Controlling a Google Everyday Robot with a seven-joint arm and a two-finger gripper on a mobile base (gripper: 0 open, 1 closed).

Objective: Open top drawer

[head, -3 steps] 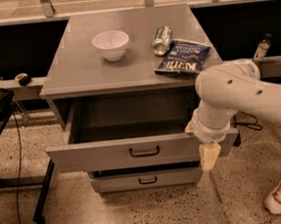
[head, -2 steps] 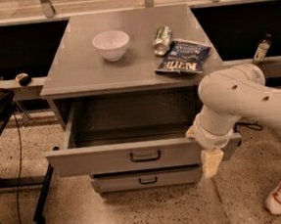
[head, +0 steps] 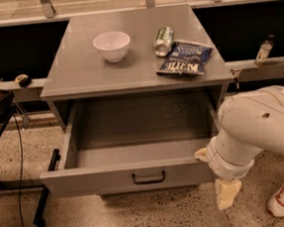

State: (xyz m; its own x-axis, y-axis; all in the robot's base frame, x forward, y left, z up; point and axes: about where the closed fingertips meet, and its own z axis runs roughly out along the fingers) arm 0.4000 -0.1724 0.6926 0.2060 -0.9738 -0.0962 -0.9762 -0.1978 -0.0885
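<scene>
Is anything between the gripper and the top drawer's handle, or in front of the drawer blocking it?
Nothing visible. The gripper hangs low by the right front corner of the top drawer; only bare front panel lies between it and the handle. The floor ahead of the drawer shows nothing.

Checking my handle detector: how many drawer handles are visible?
1: the black bar handle, centred on the pulled-out front of the top drawer. Lower drawers, if any, may be hidden beneath it. The pincer hangs by the front's right end.
</scene>
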